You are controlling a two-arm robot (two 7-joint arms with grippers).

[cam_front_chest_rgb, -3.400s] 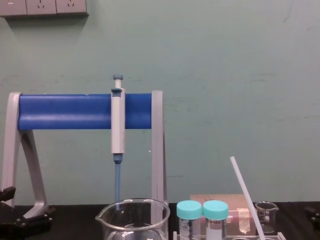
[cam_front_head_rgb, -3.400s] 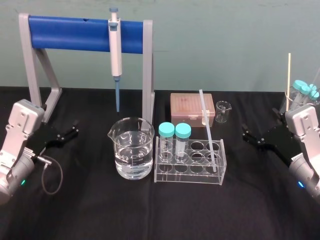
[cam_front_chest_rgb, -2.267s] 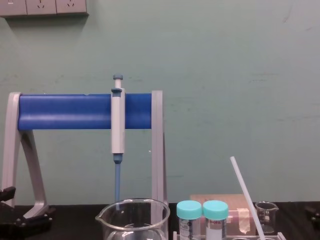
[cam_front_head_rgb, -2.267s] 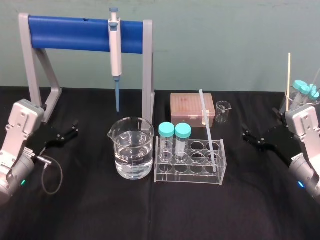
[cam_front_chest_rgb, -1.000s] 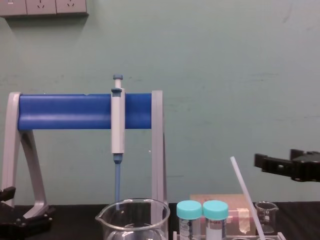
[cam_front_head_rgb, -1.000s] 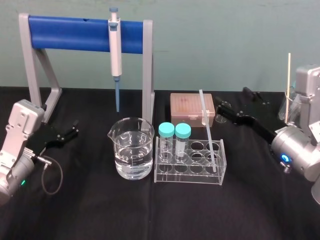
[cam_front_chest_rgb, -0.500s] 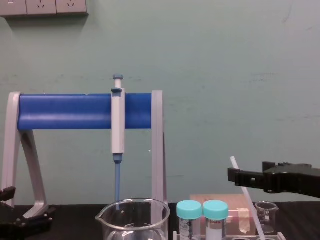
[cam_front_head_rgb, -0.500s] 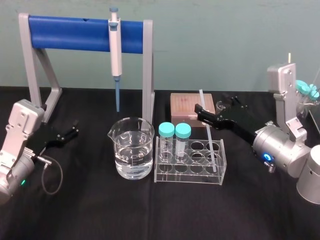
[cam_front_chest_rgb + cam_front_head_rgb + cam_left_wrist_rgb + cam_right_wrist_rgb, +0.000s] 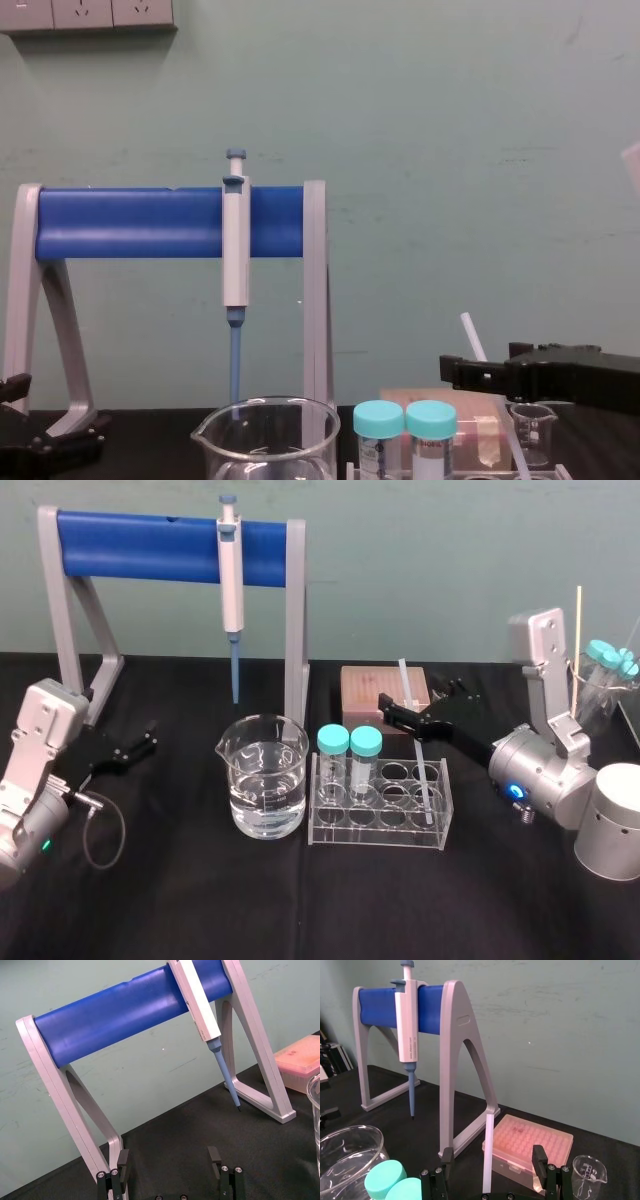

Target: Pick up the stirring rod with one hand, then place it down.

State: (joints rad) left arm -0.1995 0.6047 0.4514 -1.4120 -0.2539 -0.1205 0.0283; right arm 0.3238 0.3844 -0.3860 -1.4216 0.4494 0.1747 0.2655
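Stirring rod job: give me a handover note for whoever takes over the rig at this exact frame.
Right gripper: open, one finger on each side of the stirring rod, with gaps on both sides; nothing is held.
Left gripper: open and empty, parked on the robot's left side.
Stirring rod: leaning in the right end of the clear tube rack.
Done: right gripper lined up around the rod.
Left: close on the rod, lift it out, place it down.
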